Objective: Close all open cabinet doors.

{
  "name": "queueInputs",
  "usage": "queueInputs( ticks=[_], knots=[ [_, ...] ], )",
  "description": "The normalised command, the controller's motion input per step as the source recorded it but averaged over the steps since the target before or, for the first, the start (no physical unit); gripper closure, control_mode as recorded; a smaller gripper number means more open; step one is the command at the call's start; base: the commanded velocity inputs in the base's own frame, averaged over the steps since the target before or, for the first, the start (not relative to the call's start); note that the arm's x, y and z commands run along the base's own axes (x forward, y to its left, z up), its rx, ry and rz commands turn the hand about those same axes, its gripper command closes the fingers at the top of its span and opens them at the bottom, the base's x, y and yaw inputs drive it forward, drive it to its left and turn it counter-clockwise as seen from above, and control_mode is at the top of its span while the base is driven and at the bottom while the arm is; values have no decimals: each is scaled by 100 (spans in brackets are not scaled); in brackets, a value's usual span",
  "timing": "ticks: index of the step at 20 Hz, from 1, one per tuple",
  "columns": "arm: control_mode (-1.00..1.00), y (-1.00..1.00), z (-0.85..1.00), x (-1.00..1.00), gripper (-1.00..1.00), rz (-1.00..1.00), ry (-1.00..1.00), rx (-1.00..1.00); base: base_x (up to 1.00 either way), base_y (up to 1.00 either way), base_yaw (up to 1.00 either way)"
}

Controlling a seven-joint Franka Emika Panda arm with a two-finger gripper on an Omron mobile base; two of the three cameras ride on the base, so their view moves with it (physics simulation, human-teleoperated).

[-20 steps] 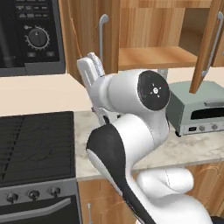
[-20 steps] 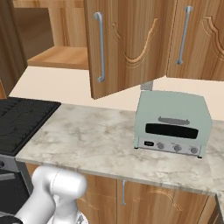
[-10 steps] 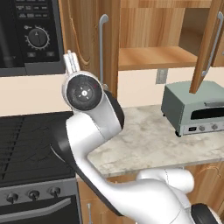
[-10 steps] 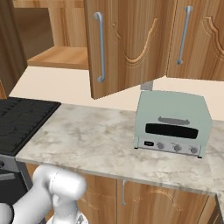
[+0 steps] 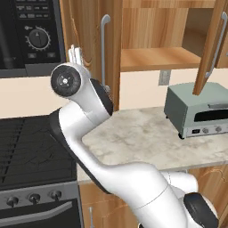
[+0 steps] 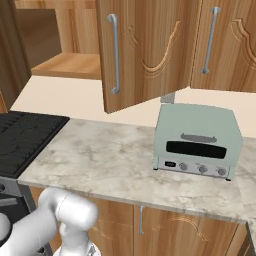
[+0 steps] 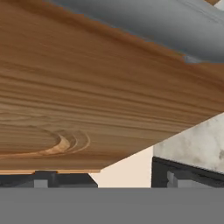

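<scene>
While both tall medium-brown wood-grain wall-cabinet doors stand swung out from the cabinet, the task has yet to show any finished step. Take the pale green toaster oven (image 6: 196, 142) on the marble tabletop (image 6: 100, 155) as the landmark. The left open door (image 5: 89, 40) hangs above the tabletop well to the left of the toaster oven, next to the black microwave (image 5: 29, 35). The right open door (image 6: 145, 50) hangs just above and to the left of the toaster oven, and its lower edge projects over the tabletop. Between the two doors the bare wooden shelf (image 5: 158, 58) is exposed. A further door (image 6: 225, 45) directly above the toaster oven appears shut.

Each door has a vertical long axis, and its silver bar handle (image 6: 115, 52) runs parallel to that axis. The right open door faces out into the room, turned well away from the cabinet front.

The gripper (image 7: 105, 177) sits close against the left open door, with its jaws spread wide and nothing between them; the carved curved panel outline is visible just above the fingertips (image 7: 43, 178). Judged from this position, pushing the left door shut is the step in hand, and the right door remains afterwards.
</scene>
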Motion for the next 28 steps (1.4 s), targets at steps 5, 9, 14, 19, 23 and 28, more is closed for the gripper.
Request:
queueInputs(
  ticks=[5,9,14,19,23,28],
  knots=[
    [-100,-24,-1,53,-100,-21,0,0,0,0,0],
    [-100,-25,0,44,-100,-20,-1,0,0,0,0],
    [-100,-32,0,39,-100,-22,-3,0,0,0,0],
    [-100,-45,0,35,-100,-27,-2,0,0,0,0],
    [-100,-43,-4,50,-100,-19,-1,0,0,0,0],
    [-100,-35,-7,66,-100,-7,0,0,0,0,0]
  ],
)
